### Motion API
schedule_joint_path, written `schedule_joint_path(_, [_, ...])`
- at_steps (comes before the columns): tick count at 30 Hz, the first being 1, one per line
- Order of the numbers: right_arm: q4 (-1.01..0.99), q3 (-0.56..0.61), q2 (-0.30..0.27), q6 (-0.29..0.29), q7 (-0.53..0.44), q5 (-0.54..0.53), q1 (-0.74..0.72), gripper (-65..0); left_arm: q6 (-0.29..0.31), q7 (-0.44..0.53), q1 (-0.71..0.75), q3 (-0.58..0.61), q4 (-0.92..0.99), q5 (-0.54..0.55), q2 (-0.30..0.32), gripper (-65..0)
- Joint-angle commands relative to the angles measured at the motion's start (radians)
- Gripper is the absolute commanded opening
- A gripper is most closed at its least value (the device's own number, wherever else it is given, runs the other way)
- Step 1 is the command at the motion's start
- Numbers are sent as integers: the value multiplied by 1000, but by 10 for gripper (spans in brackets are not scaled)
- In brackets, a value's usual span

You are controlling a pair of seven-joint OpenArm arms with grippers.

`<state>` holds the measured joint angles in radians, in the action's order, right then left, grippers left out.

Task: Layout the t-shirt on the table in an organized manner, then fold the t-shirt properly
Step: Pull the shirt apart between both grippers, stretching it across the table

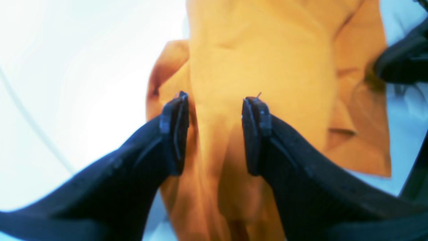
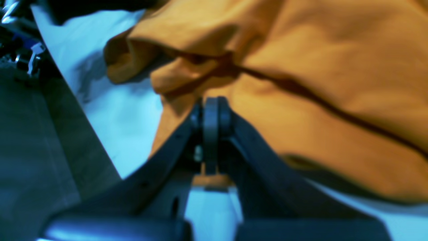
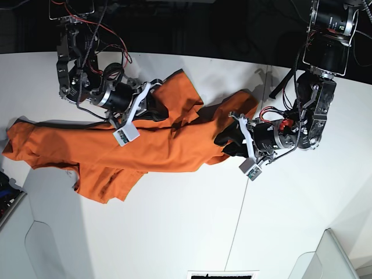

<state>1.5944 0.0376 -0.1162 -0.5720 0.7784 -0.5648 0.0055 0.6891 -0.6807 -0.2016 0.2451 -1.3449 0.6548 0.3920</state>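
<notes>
T-shirt (image 3: 145, 145) lies rumpled along the table's (image 3: 174, 232) far edge; right gripper (image 2: 211, 113) is clamped on its cloth, left gripper (image 1: 214, 129) gapes over a ridge. Best to pinch that ridge, then draw both ends apart evenly

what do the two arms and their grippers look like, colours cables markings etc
Both arms are black, mechanical and bare, with silver metal joints and exposed wiring. The left gripper has two broad, curved matte black fingers ending in flat dark pads. The right gripper has the same black curved fingers. In the base view, each wrist carries a white bracket with a small grey camera block; red wires show on both arms.
</notes>
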Motion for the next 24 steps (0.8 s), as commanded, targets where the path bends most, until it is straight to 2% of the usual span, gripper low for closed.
schedule_joint_path(1, [19, 8, 14, -11, -26, -2, -13, -650, 9, 32, -39, -6, 10, 13, -6, -364])
schedule_joint_path(7, [19, 37, 25, -8, -27, 44, 18, -650, 9, 35, -98, -6, 180, 11, -55, -364])
schedule_joint_path(12, [19, 37, 22, -8, -59, 98, 86, -650, 9, 42, -109, -6, 301, 13, -54, -364])
schedule_joint_path(24, [20, 37, 11, -9, -63, 49, 190, -650, 9, 57, -160, -6, 332, -40, -14, -364])
